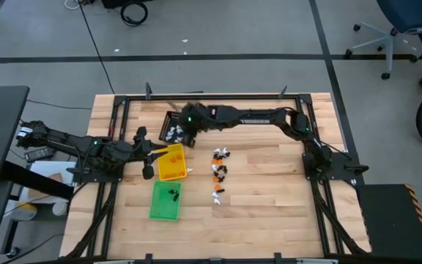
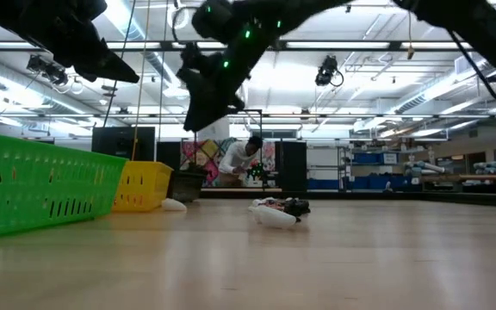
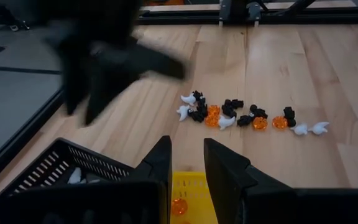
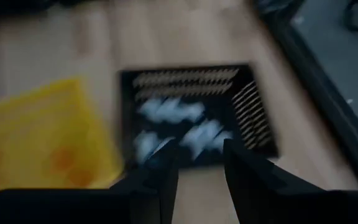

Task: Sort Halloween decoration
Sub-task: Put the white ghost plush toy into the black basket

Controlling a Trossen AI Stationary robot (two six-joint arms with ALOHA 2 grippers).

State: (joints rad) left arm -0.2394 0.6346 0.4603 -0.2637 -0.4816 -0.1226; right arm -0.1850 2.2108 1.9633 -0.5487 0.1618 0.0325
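Right pincer (image 4: 201, 163) hangs open and empty over the black tray (image 4: 253, 106) of white trinkets (image 4: 169, 112), placed to drop; left pincer (image 3: 188, 165), slightly parted, empty, waits above the yellow tray (image 1: 171, 163).

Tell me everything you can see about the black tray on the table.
The black tray is a small rectangular basket, plastic by its look, with slotted, ventilated walls and an open top. It sits flat on the wooden table, toward the far edge, just beyond the yellow tray. Several white trinkets lie inside it. The right gripper hovers above its edge, its fingers apart with nothing between them; whether it touches the tray cannot be told.
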